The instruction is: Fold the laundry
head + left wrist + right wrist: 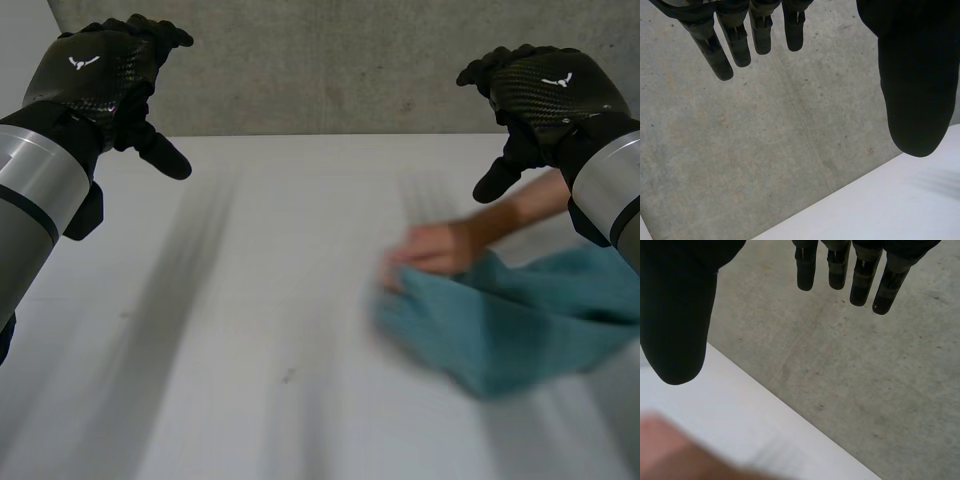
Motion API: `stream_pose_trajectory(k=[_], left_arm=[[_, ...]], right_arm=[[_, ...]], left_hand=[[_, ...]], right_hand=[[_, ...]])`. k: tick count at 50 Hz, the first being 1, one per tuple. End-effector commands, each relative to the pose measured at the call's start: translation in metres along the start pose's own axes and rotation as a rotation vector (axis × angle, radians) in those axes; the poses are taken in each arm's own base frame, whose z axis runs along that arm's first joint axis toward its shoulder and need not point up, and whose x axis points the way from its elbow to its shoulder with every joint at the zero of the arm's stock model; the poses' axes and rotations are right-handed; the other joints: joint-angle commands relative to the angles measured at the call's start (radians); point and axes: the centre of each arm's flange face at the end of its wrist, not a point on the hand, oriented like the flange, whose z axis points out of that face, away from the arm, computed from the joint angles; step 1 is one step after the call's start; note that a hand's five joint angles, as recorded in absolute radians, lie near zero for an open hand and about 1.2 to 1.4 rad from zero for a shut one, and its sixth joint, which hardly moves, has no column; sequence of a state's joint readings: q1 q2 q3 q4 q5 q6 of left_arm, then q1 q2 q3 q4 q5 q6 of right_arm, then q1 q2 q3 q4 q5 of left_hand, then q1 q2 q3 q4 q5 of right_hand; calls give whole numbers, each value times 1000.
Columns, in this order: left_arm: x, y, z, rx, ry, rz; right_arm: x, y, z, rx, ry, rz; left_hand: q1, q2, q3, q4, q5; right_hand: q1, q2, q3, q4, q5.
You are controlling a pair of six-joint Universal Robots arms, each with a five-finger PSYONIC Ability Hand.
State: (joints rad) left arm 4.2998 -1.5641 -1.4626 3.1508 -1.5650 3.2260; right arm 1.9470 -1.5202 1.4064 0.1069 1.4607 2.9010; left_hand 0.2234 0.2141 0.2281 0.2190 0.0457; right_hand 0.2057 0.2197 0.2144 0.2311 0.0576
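A teal cloth (pixel 510 320) lies bunched on the white table (pixel 250 330) at the right. A person's hand (pixel 435 247) grips and moves its left edge, the forearm reaching in from the right. My left hand (pixel 100 70) hangs raised over the table's far left, fingers (pixel 725 45) straight and thumb (pixel 917 95) apart, holding nothing. Raised over the far right, above the person's forearm (pixel 670 450), is my right hand (pixel 550 90); its fingers (pixel 860 275) are straight, the thumb (pixel 677 325) spread, and it holds nothing. Both hands are well clear of the cloth.
A grey concrete wall (pixel 330 60) stands behind the table's far edge (pixel 330 135). Bare white tabletop spreads over the left and middle.
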Motion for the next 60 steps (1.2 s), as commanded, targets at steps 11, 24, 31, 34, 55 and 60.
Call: stream_pose_trajectory(k=[11, 24, 31, 34, 55, 60], left_arm=[[0, 3, 0, -7, 1, 0], [2, 7, 1, -22, 5, 1], [3, 23, 9, -73, 8, 7], [5, 39, 12, -124, 16, 33], [115, 136, 3, -256, 451, 164], [145, 152, 3, -221, 577, 197]], right_arm=[[-5, 3, -2, -8, -35, -1], [-9, 4, -3, -16, -50, -8], [-10, 11, -2, -52, -53, -14], [-13, 27, 0, -125, -66, -9], [-15, 129, -26, -486, -96, 3], [2, 143, -27, -498, -37, 25]], left_hand=[[-19, -9, -23, -14, -16], [-7, 2, -12, -3, -4], [14, 23, 9, 18, 17], [104, 113, 100, 109, 107], [110, 120, 106, 115, 114], [116, 126, 112, 121, 119]], right_hand=[[-31, -45, -40, -57, -58], [-31, -45, -40, -57, -58], [-31, -45, -40, -57, -58], [35, 21, 26, 9, 8], [29, 15, 20, 4, 3], [32, 18, 23, 7, 6]])
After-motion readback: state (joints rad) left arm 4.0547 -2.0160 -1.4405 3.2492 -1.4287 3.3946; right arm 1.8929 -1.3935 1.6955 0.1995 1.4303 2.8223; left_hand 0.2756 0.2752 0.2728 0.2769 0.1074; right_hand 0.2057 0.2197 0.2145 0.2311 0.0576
